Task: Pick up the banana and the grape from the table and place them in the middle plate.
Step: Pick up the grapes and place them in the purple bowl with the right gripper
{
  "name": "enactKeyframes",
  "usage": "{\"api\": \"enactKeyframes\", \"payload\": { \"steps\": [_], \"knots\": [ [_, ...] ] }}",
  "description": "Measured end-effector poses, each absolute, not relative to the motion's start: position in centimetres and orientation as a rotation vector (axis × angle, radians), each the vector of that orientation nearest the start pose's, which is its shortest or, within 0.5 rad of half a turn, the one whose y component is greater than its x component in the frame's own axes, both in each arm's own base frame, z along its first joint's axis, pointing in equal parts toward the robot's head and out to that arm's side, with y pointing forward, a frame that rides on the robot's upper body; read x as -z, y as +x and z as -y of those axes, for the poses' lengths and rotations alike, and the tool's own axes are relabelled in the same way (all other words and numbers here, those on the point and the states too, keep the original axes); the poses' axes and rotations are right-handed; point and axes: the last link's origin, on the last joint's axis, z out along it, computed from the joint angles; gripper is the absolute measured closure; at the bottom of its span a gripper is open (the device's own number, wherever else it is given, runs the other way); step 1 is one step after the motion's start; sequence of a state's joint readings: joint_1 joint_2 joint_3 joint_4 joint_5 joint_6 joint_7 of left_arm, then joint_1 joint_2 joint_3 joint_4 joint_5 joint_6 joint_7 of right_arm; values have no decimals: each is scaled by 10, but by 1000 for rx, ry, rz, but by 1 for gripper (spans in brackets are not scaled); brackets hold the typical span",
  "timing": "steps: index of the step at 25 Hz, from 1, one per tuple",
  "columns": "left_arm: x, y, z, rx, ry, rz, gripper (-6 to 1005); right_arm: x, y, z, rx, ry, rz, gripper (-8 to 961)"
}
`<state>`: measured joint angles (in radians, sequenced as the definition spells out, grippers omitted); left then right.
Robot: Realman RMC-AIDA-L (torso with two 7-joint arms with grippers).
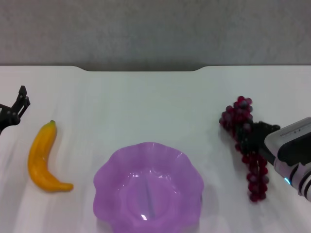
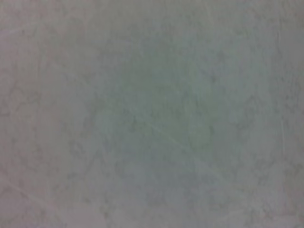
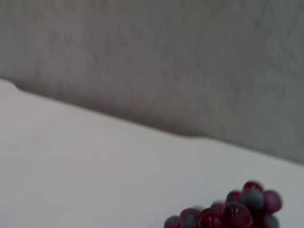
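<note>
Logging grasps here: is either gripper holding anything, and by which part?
The right gripper holds the grape bunch by its middle. The left gripper holds nothing.

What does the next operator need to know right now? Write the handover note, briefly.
Right gripper: holding the middle of the grape bunch, which is lifted off the table to the right of the purple plate.
Left gripper: at the table's left edge, just beyond the banana, holding nothing.
Banana: on the table, left of the plate.
Done: nothing; the plate is empty.
Left: move the grapes and the banana into the plate.
</note>
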<state>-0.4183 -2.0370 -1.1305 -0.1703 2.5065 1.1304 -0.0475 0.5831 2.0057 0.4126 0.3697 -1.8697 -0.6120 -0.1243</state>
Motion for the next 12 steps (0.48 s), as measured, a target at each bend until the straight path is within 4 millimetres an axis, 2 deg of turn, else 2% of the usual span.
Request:
{"api": "enactKeyframes", "payload": {
  "steps": [12],
  "knots": [
    [-19,-349,-336,560,-1535,447,122,68,307,-358,-385,-1908,-550,723]
  ]
}}
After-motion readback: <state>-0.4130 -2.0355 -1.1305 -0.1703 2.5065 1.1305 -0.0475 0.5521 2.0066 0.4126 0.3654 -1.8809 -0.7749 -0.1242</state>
